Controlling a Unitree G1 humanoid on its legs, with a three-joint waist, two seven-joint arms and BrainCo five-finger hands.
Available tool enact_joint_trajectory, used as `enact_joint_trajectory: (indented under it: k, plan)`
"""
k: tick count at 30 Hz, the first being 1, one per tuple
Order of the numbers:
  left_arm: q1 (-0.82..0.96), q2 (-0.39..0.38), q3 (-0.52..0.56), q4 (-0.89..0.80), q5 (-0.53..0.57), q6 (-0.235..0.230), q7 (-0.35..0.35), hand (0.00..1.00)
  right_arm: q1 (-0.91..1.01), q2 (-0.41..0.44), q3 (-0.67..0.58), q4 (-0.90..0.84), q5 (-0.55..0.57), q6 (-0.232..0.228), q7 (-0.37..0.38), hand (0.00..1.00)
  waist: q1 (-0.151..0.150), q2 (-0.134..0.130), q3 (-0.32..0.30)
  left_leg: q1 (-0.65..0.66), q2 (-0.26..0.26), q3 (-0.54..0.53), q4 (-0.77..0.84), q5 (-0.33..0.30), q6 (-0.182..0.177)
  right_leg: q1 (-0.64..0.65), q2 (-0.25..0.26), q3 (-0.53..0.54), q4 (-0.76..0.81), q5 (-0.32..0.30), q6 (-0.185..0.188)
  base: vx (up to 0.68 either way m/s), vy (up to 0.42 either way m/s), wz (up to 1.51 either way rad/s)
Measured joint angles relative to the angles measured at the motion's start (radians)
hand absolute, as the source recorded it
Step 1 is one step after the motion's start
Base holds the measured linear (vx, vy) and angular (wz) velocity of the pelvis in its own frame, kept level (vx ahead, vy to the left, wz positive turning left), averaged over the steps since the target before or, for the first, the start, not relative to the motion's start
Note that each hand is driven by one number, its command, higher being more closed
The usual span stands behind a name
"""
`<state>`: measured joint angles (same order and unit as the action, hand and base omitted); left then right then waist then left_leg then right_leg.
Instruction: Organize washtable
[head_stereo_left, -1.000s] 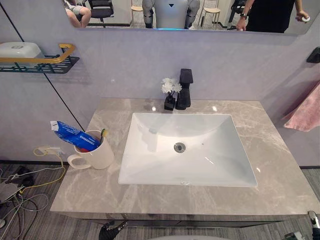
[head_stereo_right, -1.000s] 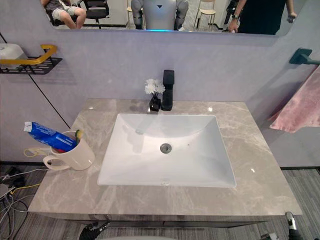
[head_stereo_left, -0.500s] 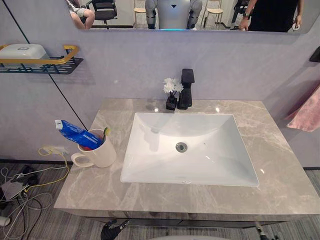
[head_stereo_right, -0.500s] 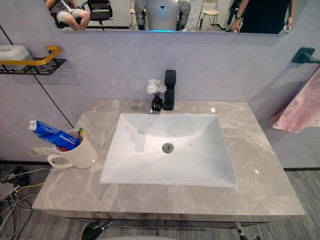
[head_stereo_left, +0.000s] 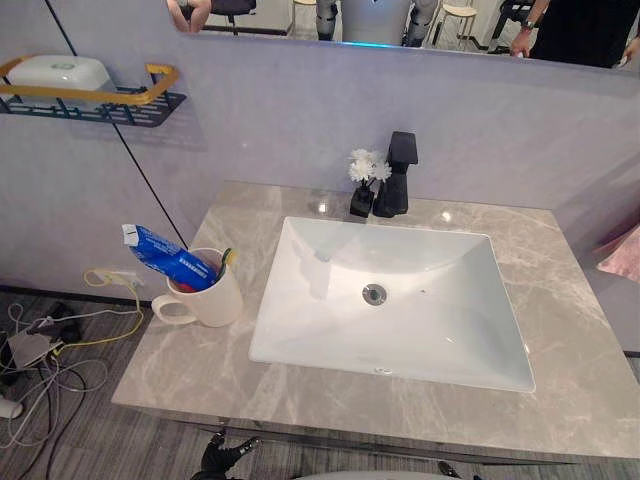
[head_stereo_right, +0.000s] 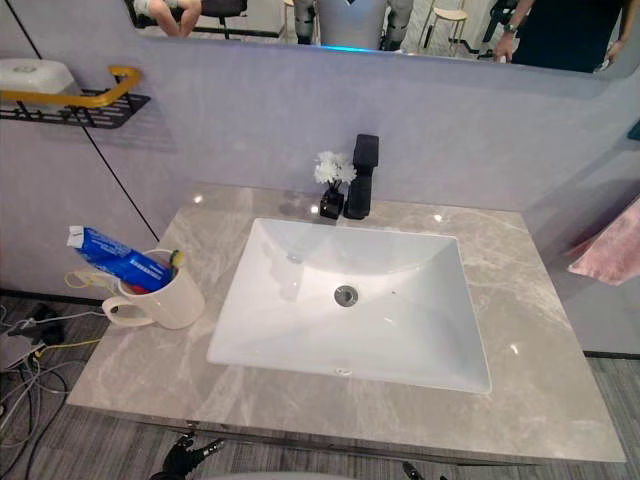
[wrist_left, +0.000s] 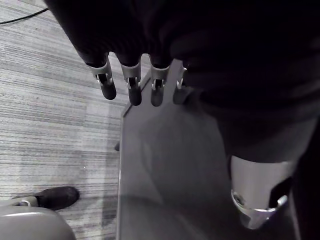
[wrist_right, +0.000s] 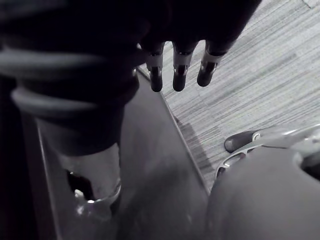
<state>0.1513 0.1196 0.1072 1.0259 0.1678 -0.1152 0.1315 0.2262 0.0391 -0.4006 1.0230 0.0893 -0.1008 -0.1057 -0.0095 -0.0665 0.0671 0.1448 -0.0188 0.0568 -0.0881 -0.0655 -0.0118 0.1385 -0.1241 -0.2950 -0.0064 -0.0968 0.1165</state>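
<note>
— Left hand (wrist_left: 131, 89) first: where is it, and does it hold anything?

— It hangs low, under the front edge of the counter (head_stereo_left: 200, 365), toward the left side of the sink (head_stereo_left: 298, 300). Fingers are straight and spread from the thumb, with nothing in them. The right hand (wrist_right: 176, 75) is the same toward the sink's right side: straight fingers, empty.

— So what is there to tidy?

— 1 white mug (head_stereo_left: 212, 298) stands upright on the counter just left of the sink, close to its left rim but apart from it. Its handle points away from the sink. A blue toothpaste tube (head_stereo_left: 165, 262) and a toothbrush (head_stereo_left: 227, 258) stand in it.

— Which way does the tube lie?

— Its long axis slants. The lower end is in the mug and the capped end is up over the rim, pointing away from the sink. The brush stands steeper, on the mug's sink side.

— How would they handle?

— I'd judge the mug stiff, glossy, fairly heavy and breakable, so wrap the body or hook the handle. The tube looks light and soft. Pinch it near the firmer cap end. Dragging it sideways could tip the mug.

— Anything else?

— A black faucet (head_stereo_left: 397, 180) and a small vase of white flowers (head_stereo_left: 362, 195) stand behind the sink's back rim.
</note>
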Motion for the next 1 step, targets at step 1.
enact_joint_trajectory:
  k: [1]
  plan:
    - [-0.001, 0.008, -0.017, 0.003, 0.0, 0.0, 0.0, 0.0, -0.005, -0.005, 0.01, 0.008, -0.015, 0.0, 0.004, 0.0, 0.0, -0.004, 0.003, 0.0, -0.002, -0.001, 0.0, 0.0, 0.001, 0.001, -0.001, -0.001, 0.0, 0.001, 0.001, -0.02, -0.013, 0.04]
